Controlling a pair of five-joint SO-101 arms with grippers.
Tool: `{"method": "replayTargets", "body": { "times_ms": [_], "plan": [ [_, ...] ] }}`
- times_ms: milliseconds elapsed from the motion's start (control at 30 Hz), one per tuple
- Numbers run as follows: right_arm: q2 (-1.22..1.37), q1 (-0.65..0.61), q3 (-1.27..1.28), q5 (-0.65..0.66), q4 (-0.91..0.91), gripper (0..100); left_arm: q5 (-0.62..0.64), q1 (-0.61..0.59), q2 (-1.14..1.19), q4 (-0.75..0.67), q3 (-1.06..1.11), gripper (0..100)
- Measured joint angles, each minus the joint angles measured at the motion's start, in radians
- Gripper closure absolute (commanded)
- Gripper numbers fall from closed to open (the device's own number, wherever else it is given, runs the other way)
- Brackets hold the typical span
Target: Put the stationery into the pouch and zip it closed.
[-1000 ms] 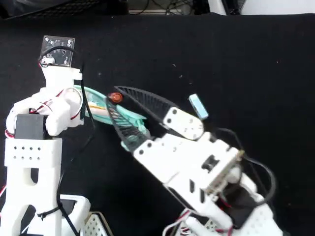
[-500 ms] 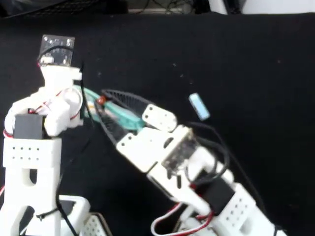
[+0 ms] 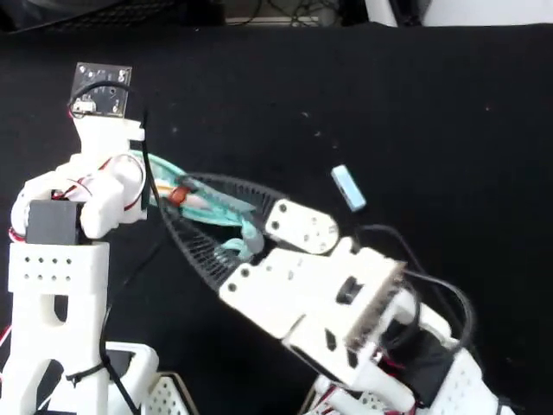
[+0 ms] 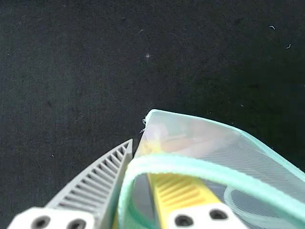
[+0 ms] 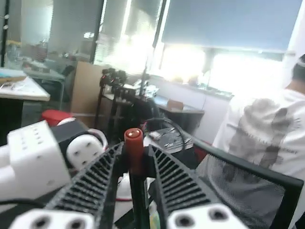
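Gripping the pouch [image 4: 205, 143] by its teal rim with the left claw [image 4: 143, 150], clamped tight on the mesh edge toward the left of the table [image 3: 432, 104], seemingly to prop the mouth up and open for loading. Pinching a red-capped pen [image 5: 134, 138] in the right claw [image 5: 135, 151], closed snugly around the barrel, cap end leading past the tips. Seen from above, pointing that pen right at the pouch mouth, close against the left arm [image 3: 86, 199]; judged as mid-insertion, though impossible to tell whether inside the mesh or lying on it. Little slack there: black ribbed fingers, teal rim and white arm all crowded together, so calling for a shallow, straight push. Plenty of bare black cloth to the far side and right. Lying well apart on that cloth, a small pale blue piece [image 3: 348, 188], probably waiting for pickup.
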Motion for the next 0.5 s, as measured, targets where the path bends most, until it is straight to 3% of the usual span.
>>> {"method": "replayTargets", "body": {
  "times_ms": [233,433,500],
  "plan": [
    [0.000,0.000,0.163,0.003,0.005,98.5,0.000,0.000,0.000,0.000,0.000,97],
    [0.002,0.035,0.204,0.080,-0.006,98.2,0.000,0.000,0.000,0.000,0.000,97],
    [0.002,0.061,0.206,0.083,-0.006,93.8,0.000,0.000,0.000,0.000,0.000,97]
  ]
}}
